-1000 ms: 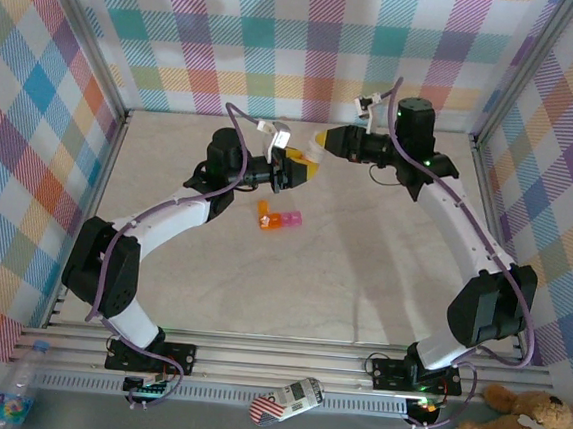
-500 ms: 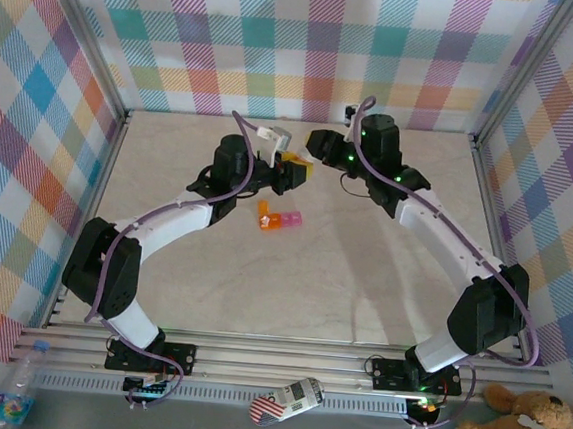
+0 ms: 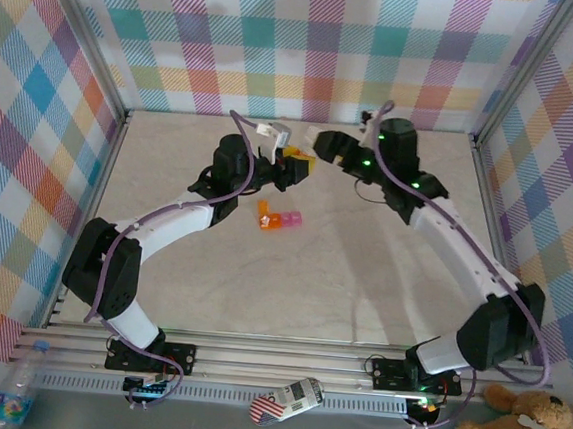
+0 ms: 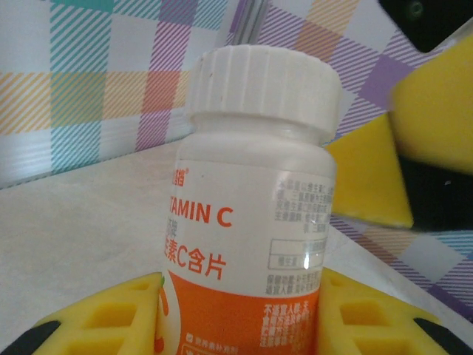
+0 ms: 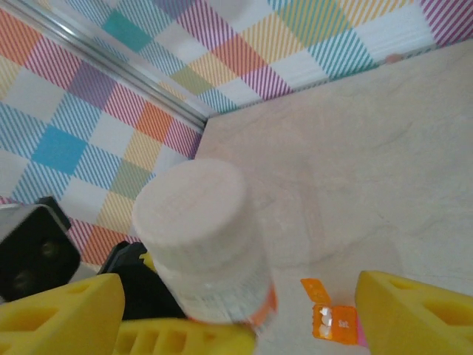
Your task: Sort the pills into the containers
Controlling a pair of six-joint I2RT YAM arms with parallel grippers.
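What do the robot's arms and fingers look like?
The left arm and right arm are white tubes with black joints. Thin purple cables loop along them. The fingers are yellow blocks with square dents. Green lights glow on the right arm.

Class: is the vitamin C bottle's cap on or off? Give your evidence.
On. The white ribbed cap sits squarely atop the vitamin C bottle, which the left gripper holds.

White shells on the long links of left arm and right arm, black housings at every joint. Purple cable looped along each. Green lights toward 1 o'clock. Black base blocks at 6 o'clock. Yellow gridded pads on black jaws.
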